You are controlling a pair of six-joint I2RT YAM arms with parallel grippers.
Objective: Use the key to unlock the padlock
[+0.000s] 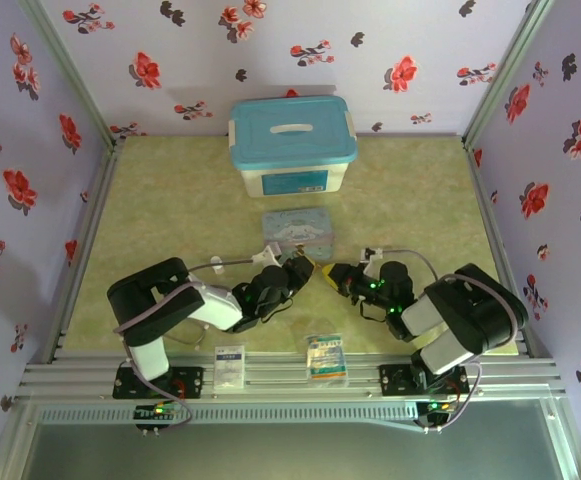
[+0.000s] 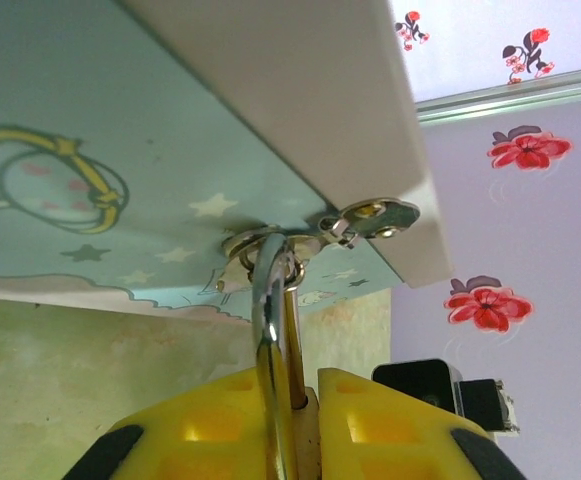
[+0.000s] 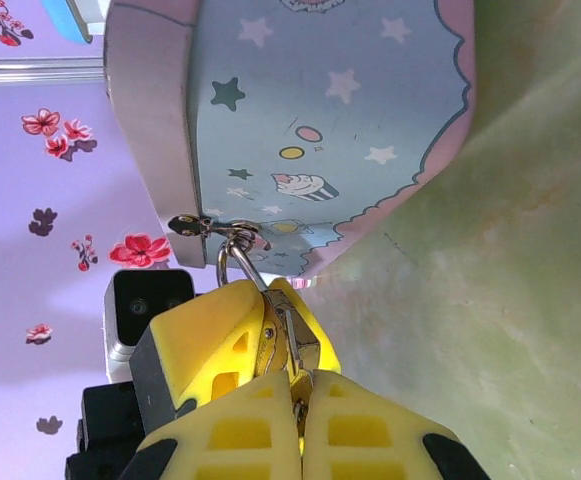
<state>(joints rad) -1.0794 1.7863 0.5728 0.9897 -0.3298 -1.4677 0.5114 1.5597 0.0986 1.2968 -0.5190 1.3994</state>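
The brass padlock (image 2: 314, 425) is clamped between the yellow fingers of my left gripper (image 2: 305, 388), which is shut on it. Its thin shackle (image 2: 268, 300) runs up through the hasp of the cartoon tin (image 2: 90, 120). From the right wrist, the padlock (image 3: 268, 345) sits in the left gripper's yellow fingers (image 3: 210, 335), the shackle (image 3: 232, 265) hooked to the tin (image 3: 320, 110). My right gripper (image 3: 300, 388) is shut on the small metal key (image 3: 297, 392), whose tip is right at the padlock. From above, both grippers (image 1: 295, 270) (image 1: 334, 272) meet just in front of the tin (image 1: 298, 228).
A white box with a blue lid (image 1: 292, 145) stands behind the tin. Two small packets (image 1: 229, 365) (image 1: 325, 357) lie on the rail at the near edge. Flowered walls close in the green table (image 1: 170, 210) on three sides.
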